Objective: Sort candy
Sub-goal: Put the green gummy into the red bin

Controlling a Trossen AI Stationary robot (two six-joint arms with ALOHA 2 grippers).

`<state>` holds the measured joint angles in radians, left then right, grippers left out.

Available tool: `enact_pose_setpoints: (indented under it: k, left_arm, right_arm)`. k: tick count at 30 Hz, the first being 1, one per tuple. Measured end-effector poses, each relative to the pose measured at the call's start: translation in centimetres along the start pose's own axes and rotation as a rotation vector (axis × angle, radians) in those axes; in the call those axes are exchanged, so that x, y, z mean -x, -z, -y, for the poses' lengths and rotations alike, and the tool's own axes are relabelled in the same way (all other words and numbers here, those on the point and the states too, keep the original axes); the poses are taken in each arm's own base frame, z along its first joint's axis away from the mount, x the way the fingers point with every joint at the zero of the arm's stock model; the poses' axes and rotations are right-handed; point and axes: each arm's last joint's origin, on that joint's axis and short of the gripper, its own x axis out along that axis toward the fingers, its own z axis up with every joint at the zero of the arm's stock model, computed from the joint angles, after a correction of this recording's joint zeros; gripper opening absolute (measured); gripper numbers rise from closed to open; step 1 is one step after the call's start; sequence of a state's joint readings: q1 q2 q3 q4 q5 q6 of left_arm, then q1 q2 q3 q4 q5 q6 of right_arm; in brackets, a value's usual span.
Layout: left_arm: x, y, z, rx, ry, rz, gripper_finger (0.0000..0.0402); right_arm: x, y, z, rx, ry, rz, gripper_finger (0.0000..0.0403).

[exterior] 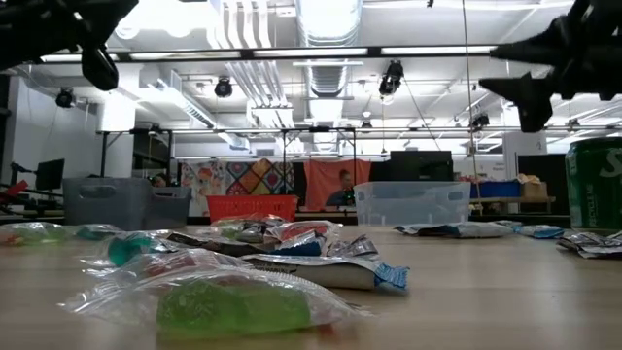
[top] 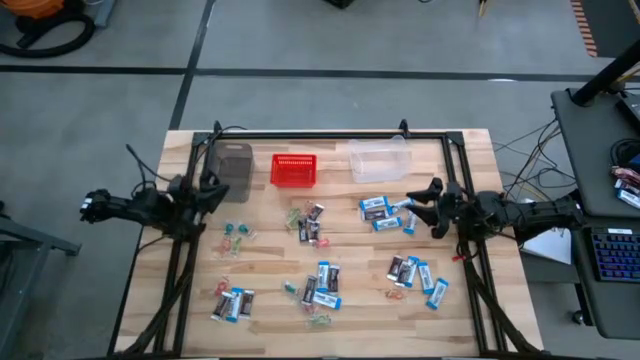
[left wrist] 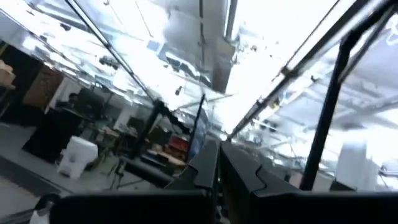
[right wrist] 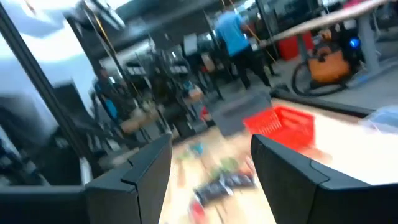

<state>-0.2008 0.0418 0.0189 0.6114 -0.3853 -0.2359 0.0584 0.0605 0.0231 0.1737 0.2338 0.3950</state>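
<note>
Small wrapped candy [top: 323,280] scattered on wooden worktop [top: 270,250]. Left pincer [top: 212,192] clenched, empty; right pincer [top: 428,207] released, raised above blue-and-white packets [top: 385,212].

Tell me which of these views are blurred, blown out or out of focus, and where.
High view: sharp and evenly lit across the table and candy. Low view: the nearest green sweet is soft, ceiling lights glare white, both arms are dark silhouettes. Left wrist view: tilted toward the ceiling, washed out by glare. Right wrist view: smeared by motion, the red basket streaked, the right gripper open.
</note>
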Motion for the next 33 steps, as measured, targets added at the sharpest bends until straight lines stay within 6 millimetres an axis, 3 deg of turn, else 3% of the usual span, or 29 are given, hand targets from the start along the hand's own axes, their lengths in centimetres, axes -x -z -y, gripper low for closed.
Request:
enact_pose_setpoints:
  k: [10,16,22,28,33]
  left_arm:
    - [-1.4,0.9,0.8,0.042,0.133,-0.025,0.0]
    - [-2.9,2.6,1.0,0.012,0.119,-0.105,0.0]
    - [-5.8,3.8,2.0,0.02,0.087,-0.217,0.0]
    - [-8.6,5.5,2.8,0.043,-0.003,-0.519,0.0]
    - [-9.2,6.4,2.8,-0.029,-0.241,-0.899,0.0]
  right_arm:
    - [-0.4,-2.4,-1.1,-0.06,-0.03,0.051,0.0215]
    - [-1.1,-4.0,-2.0,-0.033,0.034,-0.089,0.0215]
    - [-1.7,-5.7,-2.8,-0.001,0.102,-0.234,0.0215]
    - [-2.0,-7.0,-3.4,0.01,0.159,-0.337,0.0215]
    - [-1.9,-7.0,-3.4,0.025,0.179,-0.382,0.0215]
